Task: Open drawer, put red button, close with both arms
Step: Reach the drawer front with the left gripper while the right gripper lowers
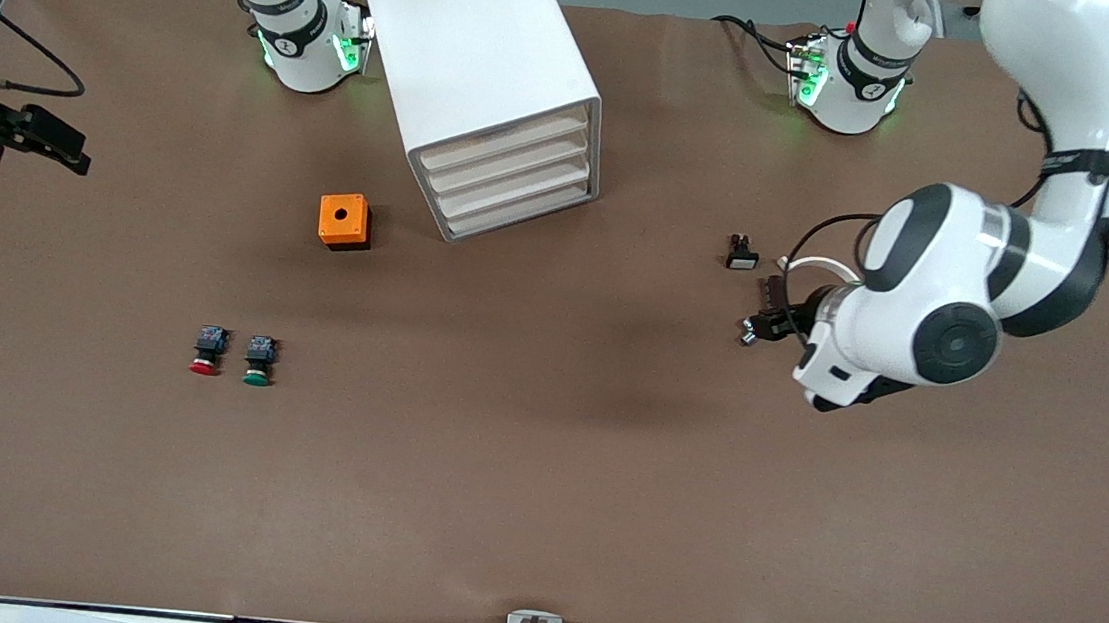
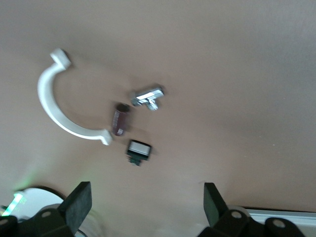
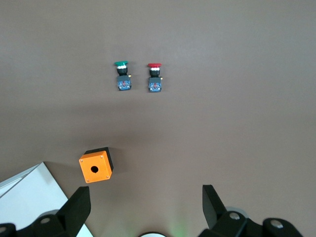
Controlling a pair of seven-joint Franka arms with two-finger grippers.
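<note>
Drawers (image 1: 509, 179) four, shut; one red button (image 1: 207, 349); left tool (image 2: 143, 202), right tool (image 3: 143, 202) agape, empty

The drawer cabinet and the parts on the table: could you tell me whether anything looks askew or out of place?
The white drawer cabinet sits turned at an angle to the table edges, all drawers shut. The red button and green button lie on their sides, side by side. Nothing looks spilled or damaged. Both grippers hang open over the table.
</note>
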